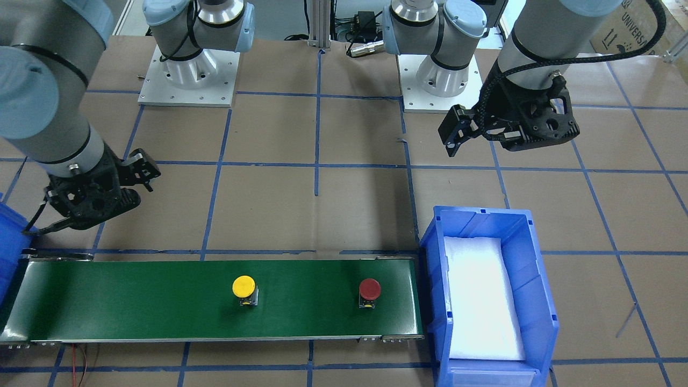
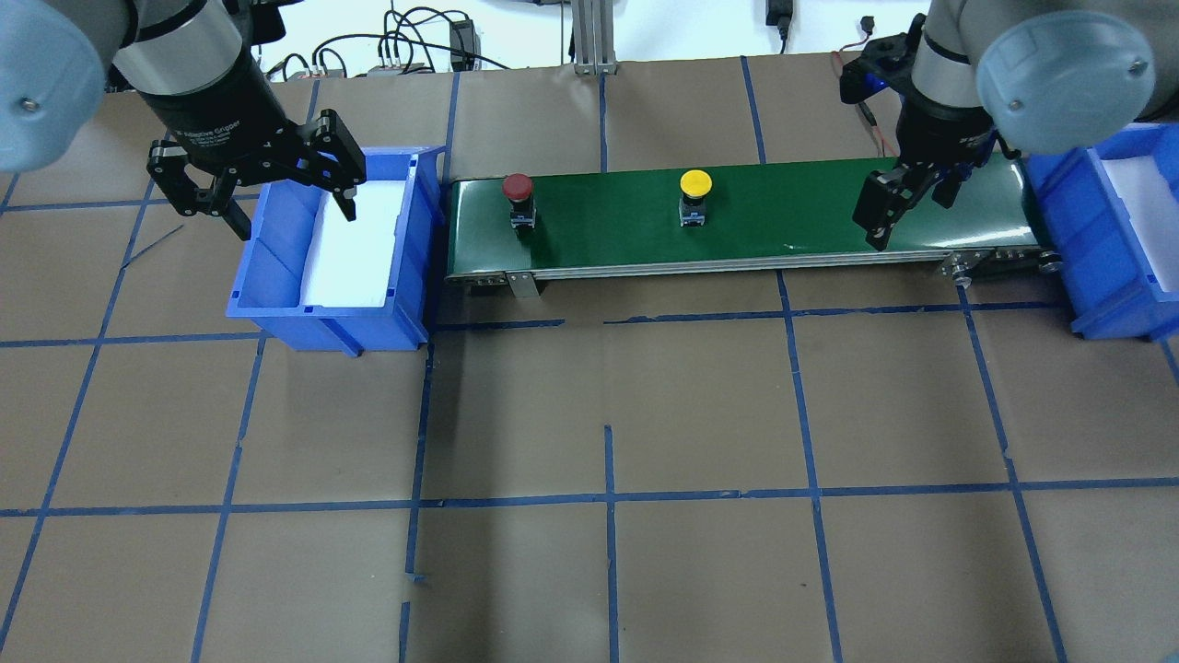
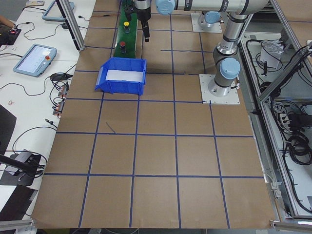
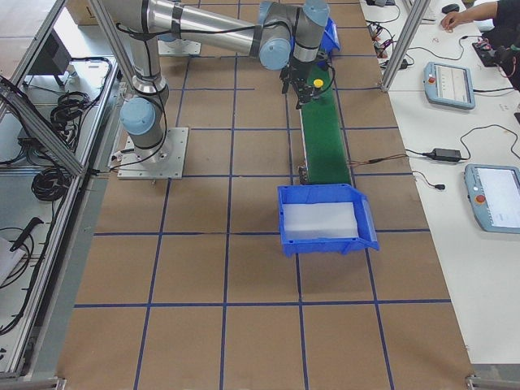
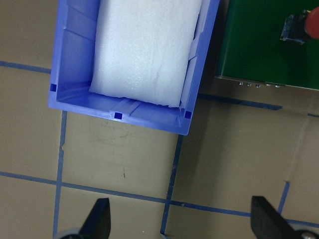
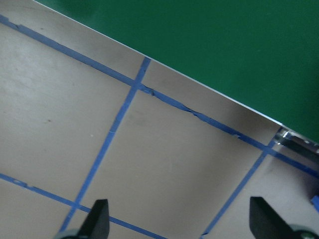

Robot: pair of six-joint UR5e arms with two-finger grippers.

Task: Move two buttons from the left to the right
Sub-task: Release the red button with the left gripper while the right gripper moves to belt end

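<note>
The red button (image 2: 518, 188) and the yellow button (image 2: 695, 184) stand upright on the green conveyor belt (image 2: 792, 216), red near its left end, yellow near the middle. They also show in the front view as the red button (image 1: 370, 289) and the yellow button (image 1: 243, 286). My left gripper (image 2: 295, 219) is open and empty above the table just in front of the left blue bin (image 2: 276, 318). In the left wrist view its fingertips (image 5: 101, 219) are wide apart, and the red button (image 5: 305, 26) shows at the top right edge. My right gripper (image 2: 907, 216) is open and empty over the table in front of the belt's right end.
The left bin holds only white foam (image 1: 481, 301). A second blue bin (image 2: 1119, 304) with foam stands at the belt's right end. The table (image 2: 608, 552) is brown board with blue tape lines. The arm bases (image 1: 188, 80) stand in front of the belt.
</note>
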